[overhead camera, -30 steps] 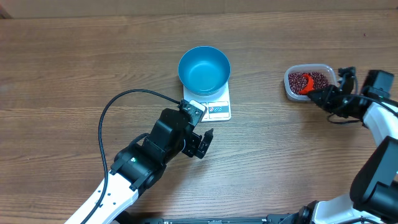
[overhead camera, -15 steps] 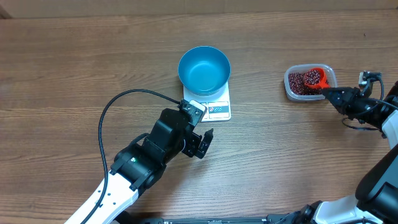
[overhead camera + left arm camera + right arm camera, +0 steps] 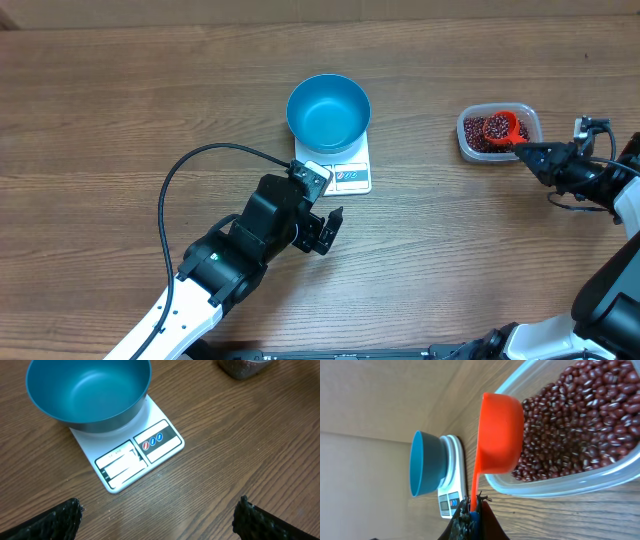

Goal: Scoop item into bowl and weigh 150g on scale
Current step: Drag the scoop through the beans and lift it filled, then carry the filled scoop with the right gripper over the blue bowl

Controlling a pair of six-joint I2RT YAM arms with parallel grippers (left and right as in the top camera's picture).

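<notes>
Right claw (image 3: 524,150) pinches orange scoop (image 3: 505,126), seemingly loaded, above beans (image 3: 480,133) in tub (image 3: 463,146); left claw (image 3: 158,521) spread. Scooping step. Next: level carry to bowl (image 3: 328,110), 9 o'clock.

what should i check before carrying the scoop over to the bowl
1. grip: right gripper shut on the scoop handle: ok
2. load: beans in the scoop, which is over the tub: ok
3. target: bowl sits on the scale, empty: ok
4. path: left gripper open, apart from the scale: ok
5. scale display reads zero: cannot tell
</notes>
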